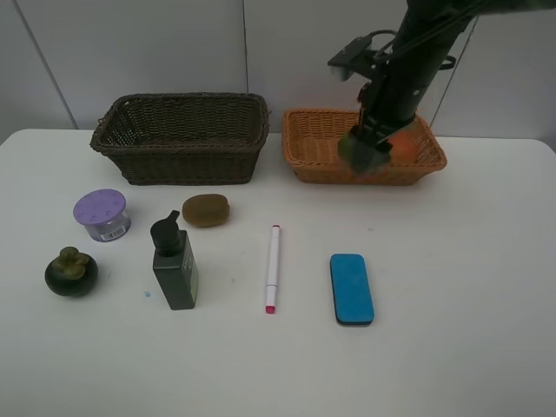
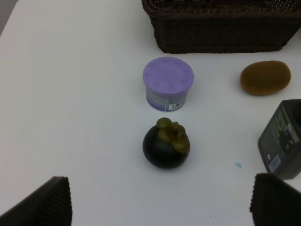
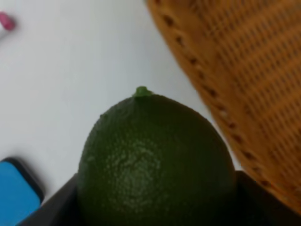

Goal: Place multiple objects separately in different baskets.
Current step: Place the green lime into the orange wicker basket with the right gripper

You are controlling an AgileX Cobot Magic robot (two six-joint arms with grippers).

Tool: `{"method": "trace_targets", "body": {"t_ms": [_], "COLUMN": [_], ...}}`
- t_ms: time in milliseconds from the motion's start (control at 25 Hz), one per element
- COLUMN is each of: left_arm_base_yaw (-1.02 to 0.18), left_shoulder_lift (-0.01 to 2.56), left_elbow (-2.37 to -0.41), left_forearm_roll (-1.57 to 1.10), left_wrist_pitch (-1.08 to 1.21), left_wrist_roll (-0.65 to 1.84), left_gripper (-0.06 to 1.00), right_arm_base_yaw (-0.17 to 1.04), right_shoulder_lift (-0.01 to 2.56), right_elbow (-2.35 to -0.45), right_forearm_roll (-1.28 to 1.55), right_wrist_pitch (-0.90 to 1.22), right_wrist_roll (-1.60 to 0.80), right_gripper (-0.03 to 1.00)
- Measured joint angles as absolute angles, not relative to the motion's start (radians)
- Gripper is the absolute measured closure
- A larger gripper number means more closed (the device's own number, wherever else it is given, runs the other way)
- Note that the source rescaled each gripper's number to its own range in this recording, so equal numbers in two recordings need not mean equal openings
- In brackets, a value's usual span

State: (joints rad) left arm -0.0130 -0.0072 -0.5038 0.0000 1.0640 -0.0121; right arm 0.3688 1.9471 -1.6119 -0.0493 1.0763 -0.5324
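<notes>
Camera overhead: right gripper (image 1: 369,152) grasps green fruit (image 1: 354,149) at front rim of orange basket (image 1: 313,165); orange fruit (image 1: 405,148), half hidden, seems inside; on table (image 1: 452,261) lie jar (image 1: 101,214), mangosteen (image 1: 70,271), bottle (image 1: 175,269), kiwi (image 1: 206,209), pen (image 1: 273,265), eraser (image 1: 351,288); floor of dark basket (image 1: 182,161) mostly unseen.
Left wrist: left gripper (image 2: 164,190) spread wide, empty, near mangosteen.
Right wrist: green fruit fills view beside basket wall; fingers (image 3: 51,207) barely show.

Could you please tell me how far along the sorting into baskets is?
Done: an orange fruit seems to lie in the tan basket. In hand: the right gripper has its jaws on a green fruit at that basket's front rim. Left: jar, mangosteen, kiwi, bottle, pen and eraser sit on the table; the left gripper has open jaws.
</notes>
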Motion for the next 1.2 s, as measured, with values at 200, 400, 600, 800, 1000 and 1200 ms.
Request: {"method": "trace_targets", "body": {"t_ms": [200,400,600,800,1000,1200], "left_arm_base_yaw": [-0.013,-0.013,-0.013,-0.013,-0.013,-0.013], "left_shoulder_lift": [-0.007,-0.007,-0.007,-0.007,-0.007,-0.007], "left_elbow": [-0.504,-0.504,-0.504,-0.504,-0.504,-0.504], "left_forearm_roll": [0.0,0.0,0.0,0.0,0.0,0.0], "left_wrist_pitch": [1.064,1.064,1.064,1.064,1.064,1.064], "left_wrist_roll": [-0.012,-0.012,-0.012,-0.012,-0.012,-0.012], "left_gripper": [-0.06,-0.06,-0.06,-0.06,-0.06,-0.06], "right_arm_base_yaw": [0.355,0.295,0.25,0.25,0.25,0.25], "right_shoulder_lift": [1.947,1.957,2.037,2.142,2.221,2.232], "right_elbow": [-1.736,-1.753,-1.753,-1.753,-1.753,-1.753], "right_forearm_roll": [-0.083,-0.089,-0.099,-0.104,-0.104,-0.104], "right_wrist_pitch": [0.996,0.795,0.627,0.626,0.683,0.704], "right_wrist_roll": [-0.301,0.02,0.223,0.268,0.319,0.323], "right_gripper": [0.32,0.32,0.32,0.32,0.32,0.32]}}
